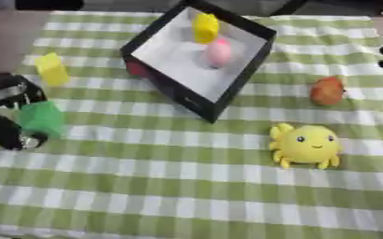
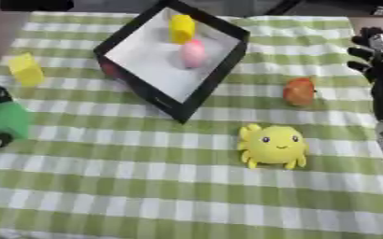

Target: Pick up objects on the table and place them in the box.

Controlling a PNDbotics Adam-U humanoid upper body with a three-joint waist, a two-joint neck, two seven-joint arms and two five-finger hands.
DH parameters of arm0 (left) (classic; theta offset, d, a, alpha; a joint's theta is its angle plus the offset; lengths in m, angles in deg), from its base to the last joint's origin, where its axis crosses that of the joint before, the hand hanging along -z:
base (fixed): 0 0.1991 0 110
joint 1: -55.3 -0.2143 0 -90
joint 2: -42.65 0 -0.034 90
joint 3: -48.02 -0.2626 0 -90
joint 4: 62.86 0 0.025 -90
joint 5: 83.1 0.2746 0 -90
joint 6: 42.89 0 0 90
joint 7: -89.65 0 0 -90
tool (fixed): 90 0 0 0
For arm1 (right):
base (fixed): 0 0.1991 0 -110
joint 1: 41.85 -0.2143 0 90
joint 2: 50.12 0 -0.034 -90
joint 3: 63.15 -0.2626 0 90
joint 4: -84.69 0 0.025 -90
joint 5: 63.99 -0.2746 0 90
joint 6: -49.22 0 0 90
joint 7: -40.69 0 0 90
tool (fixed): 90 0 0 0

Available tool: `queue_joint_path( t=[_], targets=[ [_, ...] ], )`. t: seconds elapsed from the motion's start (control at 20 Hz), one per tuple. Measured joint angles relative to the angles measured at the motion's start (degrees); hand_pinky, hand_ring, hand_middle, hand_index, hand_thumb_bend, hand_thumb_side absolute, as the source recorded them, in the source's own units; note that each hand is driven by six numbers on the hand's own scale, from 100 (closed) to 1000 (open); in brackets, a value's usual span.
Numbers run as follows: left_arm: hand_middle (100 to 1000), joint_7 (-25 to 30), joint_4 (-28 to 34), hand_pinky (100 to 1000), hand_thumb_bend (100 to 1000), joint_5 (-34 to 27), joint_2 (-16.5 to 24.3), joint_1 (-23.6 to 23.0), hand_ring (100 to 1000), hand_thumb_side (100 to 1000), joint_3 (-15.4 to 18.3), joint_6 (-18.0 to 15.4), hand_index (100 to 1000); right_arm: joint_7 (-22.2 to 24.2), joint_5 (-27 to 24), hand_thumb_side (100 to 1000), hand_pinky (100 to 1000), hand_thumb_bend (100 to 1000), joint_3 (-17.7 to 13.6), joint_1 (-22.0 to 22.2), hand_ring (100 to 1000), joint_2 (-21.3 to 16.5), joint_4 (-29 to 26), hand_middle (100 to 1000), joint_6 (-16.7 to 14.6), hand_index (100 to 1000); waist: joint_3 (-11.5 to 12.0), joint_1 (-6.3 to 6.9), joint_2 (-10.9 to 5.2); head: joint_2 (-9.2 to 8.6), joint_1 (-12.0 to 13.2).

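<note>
Green block (image 1: pixel 41 119): at the desk's (image 1: pixel 187 200) left edge, gripped in curled fingers (image 1: pixel 15 140) of the left hand (image 1: pixel 7 112). Right hand (image 2: pixel 379 60): far right edge, fingers relaxed, empty. Black box (image 1: pixel 227 88): holds yellow piece (image 1: pixel 205 28) and pink egg (image 1: pixel 219 52). Yellow crab toy (image 1: pixel 305 145) and orange object (image 1: pixel 327 91) lie apart from both hands.

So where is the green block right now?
The green block is at the table's left edge, held in the left hand, below the yellow block.

Left robot hand (image 1: pixel 15 116) curled, right robot hand (image 2: pixel 379 60) relaxed.
</note>
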Motion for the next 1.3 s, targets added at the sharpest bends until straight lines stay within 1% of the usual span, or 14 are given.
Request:
queue_joint_path(
  t=[0.1,0.25,0.4,0.5,0.65,0.85,0.95,1.1,1.3],
  targets=[
    [592,-0.2,2.25,728,161,-1.18,0.2,2.39,672,100,1.16,0.63,609,0.06,0.0,853,839,100,0.0,-0.05,850,-0.02,0.0,816,-0.06,882,0.0,0.0,0.0,0.0,-0.39],
    [591,0.0,3.72,733,153,-2.32,-0.12,6.96,673,100,1.99,1.22,608,0.09,0.0,848,840,100,0.0,-0.28,850,-0.1,0.0,816,-0.09,882,-0.11,0.05,-0.01,0.0,-1.02],
    [592,0.99,2.93,734,153,-2.84,-2.7,12.97,673,100,1.89,1.19,608,0.11,0.0,844,840,100,0.0,-0.65,851,-0.5,0.0,816,-0.11,882,-0.44,0.19,-0.05,0.0,-1.57],
    [593,1.82,0.85,741,161,-2.83,-5.39,17.25,676,100,1.3,0.73,611,0.16,0.0,835,840,100,0.01,-1.25,851,-0.56,-0.01,816,-0.16,882,-0.68,0.24,-0.07,0.0,-1.75],
    [593,2.78,-5.7,741,170,-2.01,-12.08,25.31,675,100,0.12,-0.78,611,0.37,0.0,829,840,100,0.06,-2.7,851,-0.57,-0.07,817,-0.33,882,-1.87,0.24,-0.07,-0.08,-1.71],
    [592,2.52,-15.92,745,181,0.36,-19.88,31.82,675,111,-0.87,-4.82,611,0.6,0.0,826,839,100,0.41,-4.46,851,-0.57,-0.37,816,-0.34,881,-3.76,0.35,0.0,-0.69,-1.11],
    [590,2.04,-20.53,743,186,1.56,-22.67,33.76,672,118,-0.85,-7.12,610,0.75,0.0,826,839,100,0.52,-5.23,851,-0.56,-0.4,816,-0.37,881,-4.76,0.55,0.05,-1.26,-0.57],
    [590,0.9,-26.66,744,201,3.69,-26.25,35.78,671,118,-0.32,-10.25,611,0.93,0.0,825,839,100,0.8,-6.45,850,-0.52,-0.53,816,-0.29,881,-6.49,0.87,1.11,-2.26,0.48],
    [581,-0.89,-33.5,739,206,7.4,-29.55,37.07,660,109,1.14,-14.48,607,1.27,0.0,826,839,100,1.25,-8.04,850,-0.41,-0.75,816,-0.12,881,-9.02,1.51,2.09,-3.72,2.2]
  ],
)
